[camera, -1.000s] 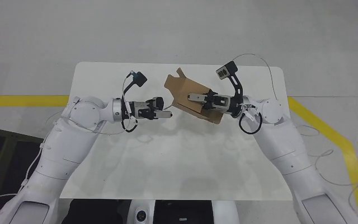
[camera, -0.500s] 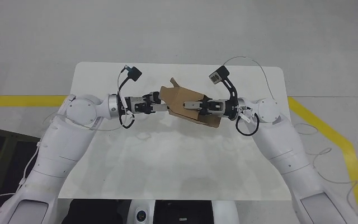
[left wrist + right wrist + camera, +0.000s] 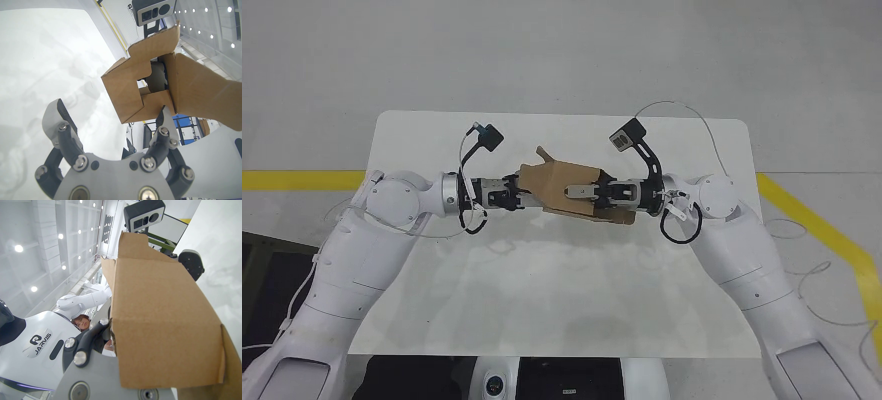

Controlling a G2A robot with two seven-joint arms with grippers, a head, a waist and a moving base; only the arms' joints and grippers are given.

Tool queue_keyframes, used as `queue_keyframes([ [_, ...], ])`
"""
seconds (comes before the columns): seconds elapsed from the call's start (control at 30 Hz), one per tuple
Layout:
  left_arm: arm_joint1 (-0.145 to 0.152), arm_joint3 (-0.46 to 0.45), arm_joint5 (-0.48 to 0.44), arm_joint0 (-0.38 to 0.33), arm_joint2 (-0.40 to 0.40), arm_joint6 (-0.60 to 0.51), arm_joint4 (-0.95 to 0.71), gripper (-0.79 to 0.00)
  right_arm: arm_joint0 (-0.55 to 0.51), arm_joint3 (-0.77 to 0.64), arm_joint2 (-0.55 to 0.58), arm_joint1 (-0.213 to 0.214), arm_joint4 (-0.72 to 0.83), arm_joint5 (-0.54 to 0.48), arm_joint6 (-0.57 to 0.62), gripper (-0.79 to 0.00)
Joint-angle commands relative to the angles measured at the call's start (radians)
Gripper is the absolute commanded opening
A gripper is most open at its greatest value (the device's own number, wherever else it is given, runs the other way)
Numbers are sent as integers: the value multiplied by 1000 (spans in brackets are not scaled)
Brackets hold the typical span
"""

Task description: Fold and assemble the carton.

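Note:
A brown cardboard carton (image 3: 560, 182) hangs above the white table (image 3: 542, 290), partly folded, with loose flaps at its left end. My right gripper (image 3: 587, 190) is shut on one carton wall; in the right wrist view the carton (image 3: 160, 323) hides all but one finger (image 3: 105, 317). My left gripper (image 3: 525, 196) stands open at the carton's left end. In the left wrist view the carton's open end (image 3: 122, 91) sits just beyond the left gripper (image 3: 113, 115), and one fingertip (image 3: 164, 113) touches a flap edge.
The table lies bare beneath and in front of both arms. A yellow floor line (image 3: 302, 180) runs past both sides of the table. A thin cable (image 3: 712, 115) loops above the right arm.
The right arm carried the carton leftward and turned it flatter. The left gripper stayed in place and now meets the carton's left end, still open.

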Motion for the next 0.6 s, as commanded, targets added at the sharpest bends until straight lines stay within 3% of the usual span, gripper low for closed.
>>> queue_keyframes([
  [0.0, 0, -1, -2, 1, -2, 1, 0, 0, 0, 1, 0, -1, 0, -1, 1, -785],
  [0.57, 2, 30, 8, -14, -27, 27, -23, 0, -4, 19, 16, -2, 10, 9, 24, -785],
])
